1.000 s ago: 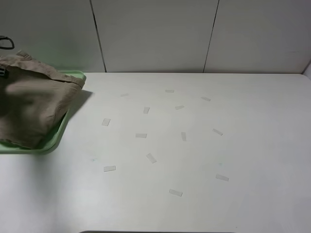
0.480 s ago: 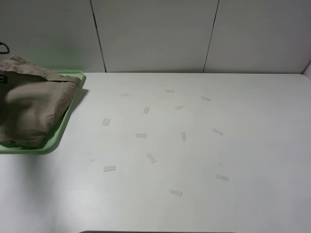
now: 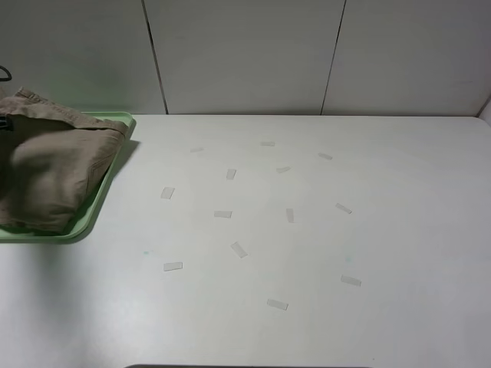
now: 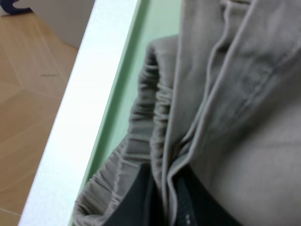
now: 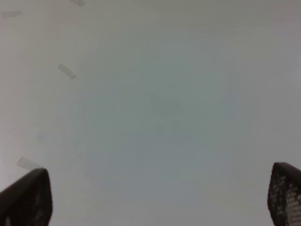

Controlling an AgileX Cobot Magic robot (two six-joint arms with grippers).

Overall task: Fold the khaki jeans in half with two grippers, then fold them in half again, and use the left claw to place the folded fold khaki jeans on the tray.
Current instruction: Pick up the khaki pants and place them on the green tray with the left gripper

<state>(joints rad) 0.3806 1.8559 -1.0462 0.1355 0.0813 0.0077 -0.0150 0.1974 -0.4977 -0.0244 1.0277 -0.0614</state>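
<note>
Between our left claw's point(image 4: 162, 200) closed fingers the jeans point(image 3: 54, 172) sit pinched, bundled on the tray point(image 3: 100, 203). Our right gripper point(image 5: 160, 197) gapes empty. Lifting before we release could drag the fold apart.

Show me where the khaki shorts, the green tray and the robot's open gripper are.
khaki jeans point(image 3: 50, 172): high camera, middle of folded fabric.
tray point(image 3: 98, 205): high camera, right rim.
right gripper point(image 5: 160, 195): right wrist camera, midway between its fingertips.
</note>
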